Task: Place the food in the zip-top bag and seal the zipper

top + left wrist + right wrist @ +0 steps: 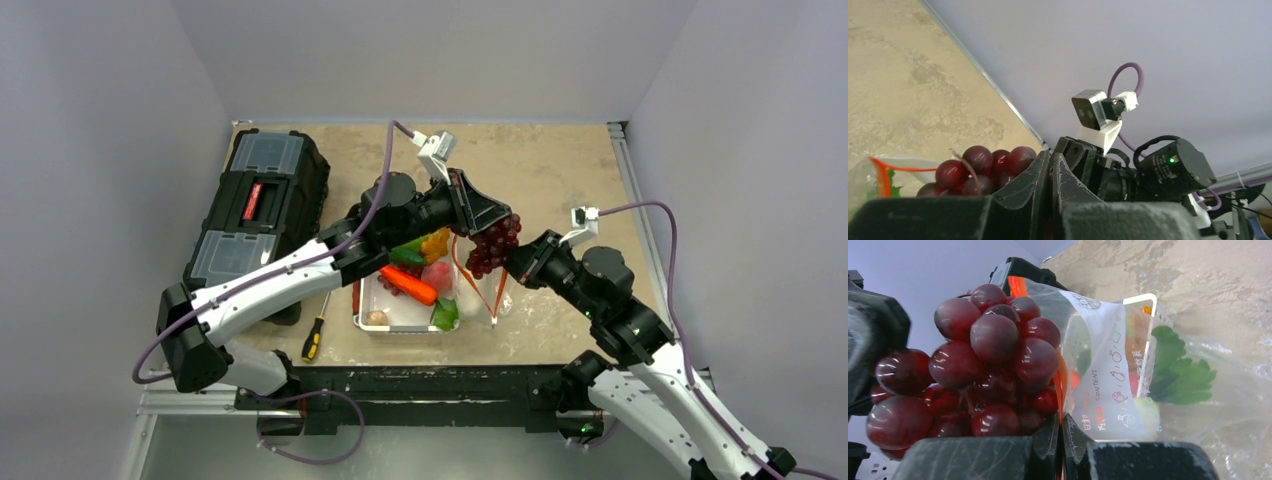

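Over the white tray's (395, 327) right edge, your left gripper (497, 218) holds the bunch of grapes. Your right gripper (512, 258) is clamped tight, grapes (493, 245) against its tips; it pinches the zip-top bag's mouth. The mouth hangs directly below the grapes.

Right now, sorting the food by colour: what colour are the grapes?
Dark reddish purple and glossy; the grapes show best in the right wrist view.

blocked: grapes (493, 245) at zip-top bag (480, 295) mouth | left: toolbox (255, 215), screwdriver (314, 338) | free: tabletop (540, 165) beyond bag
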You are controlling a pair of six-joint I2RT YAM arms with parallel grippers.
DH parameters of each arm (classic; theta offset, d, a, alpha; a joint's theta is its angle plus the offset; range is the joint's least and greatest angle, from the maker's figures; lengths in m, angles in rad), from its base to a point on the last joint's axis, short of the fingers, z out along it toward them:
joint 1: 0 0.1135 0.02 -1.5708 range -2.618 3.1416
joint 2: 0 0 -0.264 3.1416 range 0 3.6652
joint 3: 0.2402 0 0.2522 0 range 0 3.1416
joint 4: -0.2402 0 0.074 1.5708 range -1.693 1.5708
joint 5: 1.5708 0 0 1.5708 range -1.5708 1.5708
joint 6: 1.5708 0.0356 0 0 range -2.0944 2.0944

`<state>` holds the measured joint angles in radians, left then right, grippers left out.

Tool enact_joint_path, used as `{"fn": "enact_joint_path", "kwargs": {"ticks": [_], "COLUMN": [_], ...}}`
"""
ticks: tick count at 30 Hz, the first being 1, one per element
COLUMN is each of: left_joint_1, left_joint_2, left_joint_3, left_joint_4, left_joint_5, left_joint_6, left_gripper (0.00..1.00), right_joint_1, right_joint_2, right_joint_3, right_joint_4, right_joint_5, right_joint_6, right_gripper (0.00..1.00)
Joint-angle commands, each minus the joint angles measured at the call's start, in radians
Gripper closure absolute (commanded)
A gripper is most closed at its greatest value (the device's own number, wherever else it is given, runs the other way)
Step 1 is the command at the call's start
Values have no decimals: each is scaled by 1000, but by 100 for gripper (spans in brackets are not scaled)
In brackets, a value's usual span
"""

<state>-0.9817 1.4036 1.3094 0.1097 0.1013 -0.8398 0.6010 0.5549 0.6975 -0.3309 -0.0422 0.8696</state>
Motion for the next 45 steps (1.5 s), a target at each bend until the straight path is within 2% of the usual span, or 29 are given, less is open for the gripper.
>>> {"fn": "enact_joint_path", "kwargs": {"ticks": [1,19,23,27,30,37,45], "left_joint_1": [6,6,6,6,9,17,29], "left_joint_2": [-62,-166,-154,-140,-129,-51,50], "left_joint_3": [-43,-237,-225,-183,-150,-34,36], "left_joint_4": [95,53,29,-65,-148,-346,-302], "left_joint_5": [-63,-97,-55,-28,-15,4,48], "left_joint_6": [66,50,35,43,47,52,-10], "left_gripper": [100,100,100,100,100,100,100], "right_joint_1": [2,2,1,2,1,1,1], "right_joint_2": [-7,-25,-20,-30,-38,-50,-30], "right_joint_3": [24,62,49,36,23,18,24], "right_joint_4": [49,57,62,79,132,146,105], "right_joint_5": [-40,72,86,86,47,19,41], "right_joint_6": [62,101,101,101,-26,-88,-89], "right_gripper": [100,100,100,100,100,100,100]}}
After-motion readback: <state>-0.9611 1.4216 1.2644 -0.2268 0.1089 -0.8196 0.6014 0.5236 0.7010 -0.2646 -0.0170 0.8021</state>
